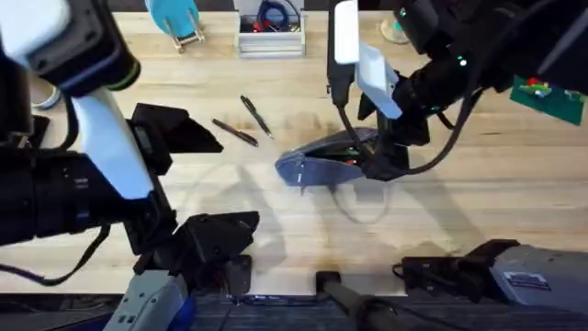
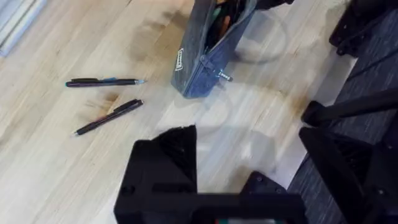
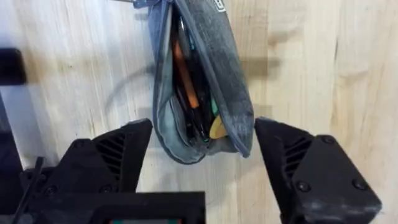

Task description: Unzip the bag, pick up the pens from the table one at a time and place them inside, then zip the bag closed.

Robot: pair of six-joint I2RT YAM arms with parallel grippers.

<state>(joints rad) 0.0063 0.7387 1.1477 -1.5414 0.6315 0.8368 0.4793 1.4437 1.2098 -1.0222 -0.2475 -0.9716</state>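
The grey-blue bag [image 1: 312, 168] lies mid-table with its zipper undone and its mouth gaping. In the right wrist view the bag [image 3: 230, 56] holds dark pens and orange and yellow items. My right gripper [image 1: 386, 158] is open, one finger on each side of the bag's right end [image 3: 202, 149]. Two dark pens [image 1: 235, 132] [image 1: 256, 117] lie on the table left of the bag; in the left wrist view they [image 2: 106, 81] [image 2: 109, 117] sit beside the bag [image 2: 199, 62]. My left gripper [image 1: 216, 184] hovers open over bare wood [image 2: 211, 180], short of both pens and bag.
A white bin [image 1: 269, 32] and a blue object [image 1: 175, 18] stand at the table's back edge. A green board [image 1: 547, 97] lies at the far right. The table's front edge [image 2: 292, 168] runs close to my left gripper.
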